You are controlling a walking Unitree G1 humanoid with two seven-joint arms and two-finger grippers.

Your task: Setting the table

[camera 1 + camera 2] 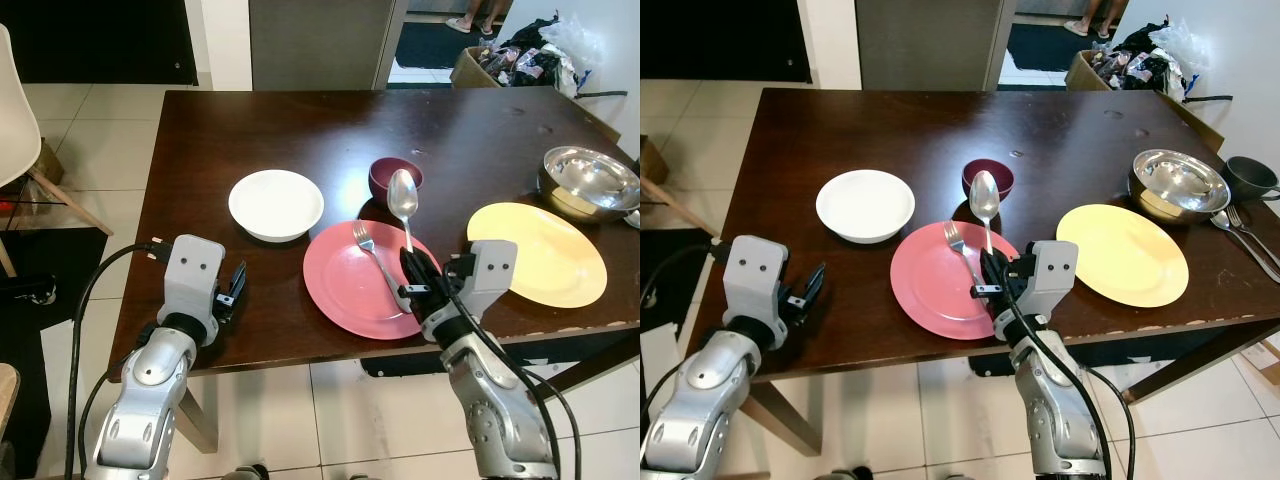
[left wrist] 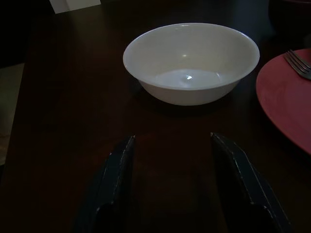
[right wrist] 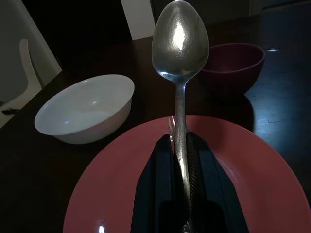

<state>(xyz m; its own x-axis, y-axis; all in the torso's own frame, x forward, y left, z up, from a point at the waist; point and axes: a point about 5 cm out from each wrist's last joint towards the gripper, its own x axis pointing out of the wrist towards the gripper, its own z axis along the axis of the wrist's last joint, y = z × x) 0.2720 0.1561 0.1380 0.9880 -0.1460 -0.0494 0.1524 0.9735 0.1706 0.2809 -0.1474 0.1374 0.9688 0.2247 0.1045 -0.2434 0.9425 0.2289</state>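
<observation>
A dark brown wooden table [image 1: 300, 130] spans the middle of the head views, and near its front edge, at lower centre, the right gripper [image 1: 415, 280] has its two black fingers pinched on the handle of a shiny silver metal spoon [image 1: 403, 195], held above a round pink-red plate [image 1: 345, 290]. The spoon's bowl points away toward the small dark maroon bowl [image 1: 395, 178] just beyond the plate. A silver metal fork [image 1: 375, 255] lies on the pink-red plate, just left of the gripper. Left of centre sits a white round bowl [image 1: 276, 205], apart from the plate. At lower left, the left gripper [image 2: 172, 194] hovers low over the table's front edge, its fingers spread wide around nothing, aimed at the white bowl. On the right lies a flat round yellow plate [image 1: 550, 250], with a shiny steel mixing bowl [image 1: 590, 180] touching its far edge.
</observation>
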